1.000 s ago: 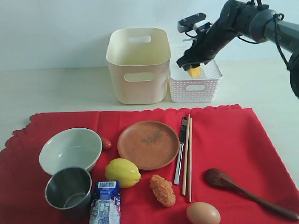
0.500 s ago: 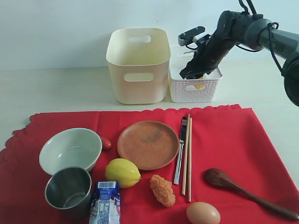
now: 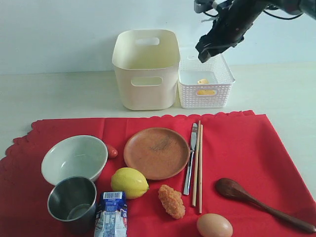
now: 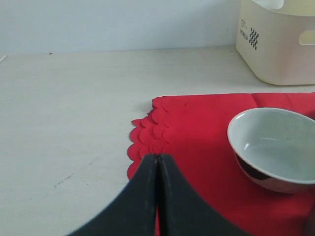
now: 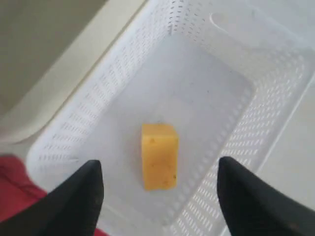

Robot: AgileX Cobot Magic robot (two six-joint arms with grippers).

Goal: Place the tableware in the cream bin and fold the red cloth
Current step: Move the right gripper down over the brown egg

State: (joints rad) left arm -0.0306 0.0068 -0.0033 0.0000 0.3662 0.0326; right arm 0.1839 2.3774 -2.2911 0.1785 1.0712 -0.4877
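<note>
The red cloth [image 3: 237,148] is spread flat on the table. On it lie a pale bowl [image 3: 74,159], a steel cup [image 3: 72,202], a round brown plate [image 3: 156,152], a silver knife [image 3: 190,158], wooden chopsticks [image 3: 198,165] and a dark wooden spoon [image 3: 256,202]. The cream bin [image 3: 146,69] stands behind the cloth. My right gripper [image 3: 210,48] hangs open above the white lattice basket [image 3: 205,89], with nothing between its fingers [image 5: 78,196]. My left gripper [image 4: 157,160] is shut and empty over the cloth's scalloped edge [image 4: 147,140], near the bowl [image 4: 275,147]; it is out of the exterior view.
A yellow cheese block [image 5: 158,156] lies in the basket. On the cloth also sit a lemon [image 3: 129,182], a milk carton [image 3: 111,215], an egg [image 3: 214,226], a fried nugget [image 3: 172,201] and a small red item [image 3: 112,151].
The right gripper let the cheese go into the white basket, opened wider and rose up above it. The left gripper has not moved.
</note>
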